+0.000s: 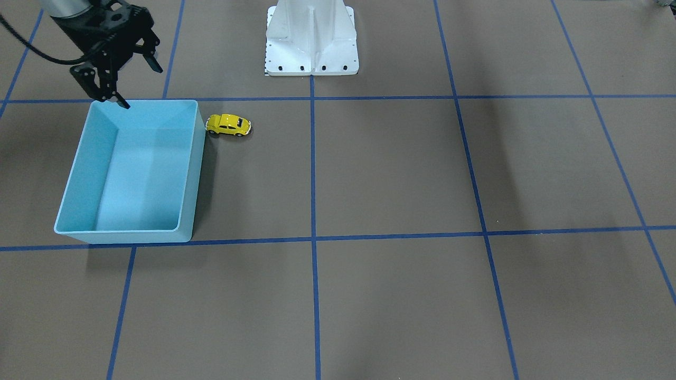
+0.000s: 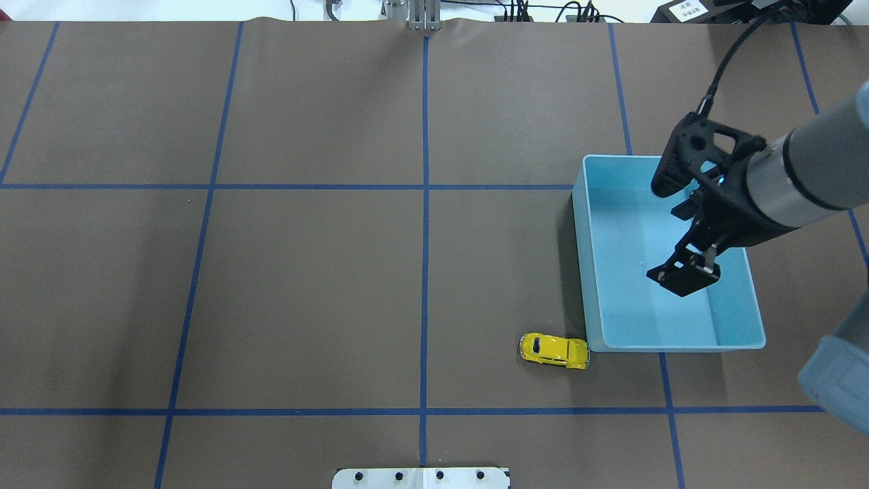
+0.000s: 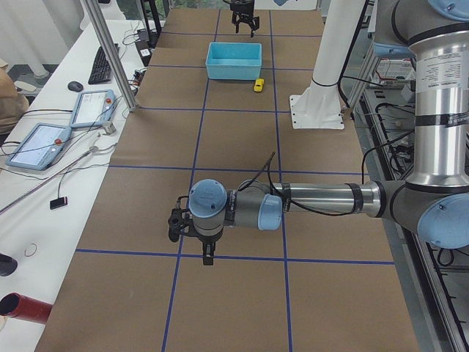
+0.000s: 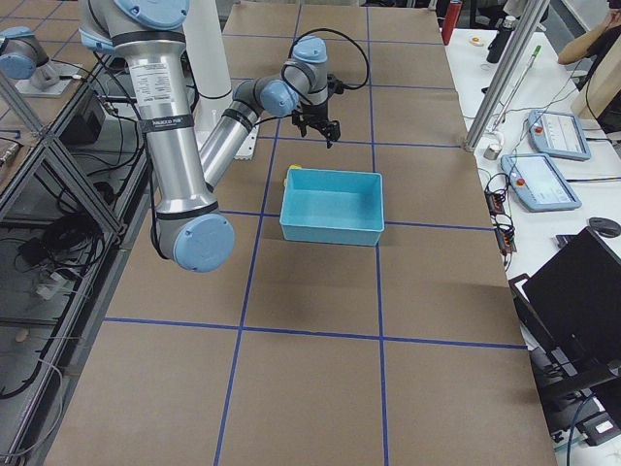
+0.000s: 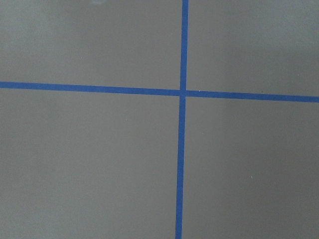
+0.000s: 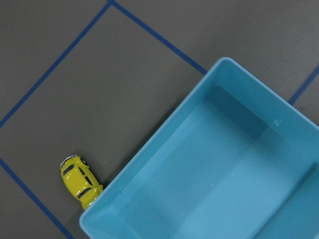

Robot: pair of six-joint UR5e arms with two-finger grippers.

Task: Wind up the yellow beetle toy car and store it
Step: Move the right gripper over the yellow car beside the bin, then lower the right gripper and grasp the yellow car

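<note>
The yellow beetle toy car stands on its wheels on the table, its end touching or nearly touching the outside corner of the light-blue bin. It also shows in the overhead view and the right wrist view, beside the bin. The bin holds nothing. My right gripper hangs open and empty above the bin, apart from the car. My left gripper shows only in the exterior left view, far from the car; I cannot tell if it is open or shut.
The white robot base stands at the table's robot side, close to the car. Blue tape lines cross the brown table. Operator desks with tablets run along the far side.
</note>
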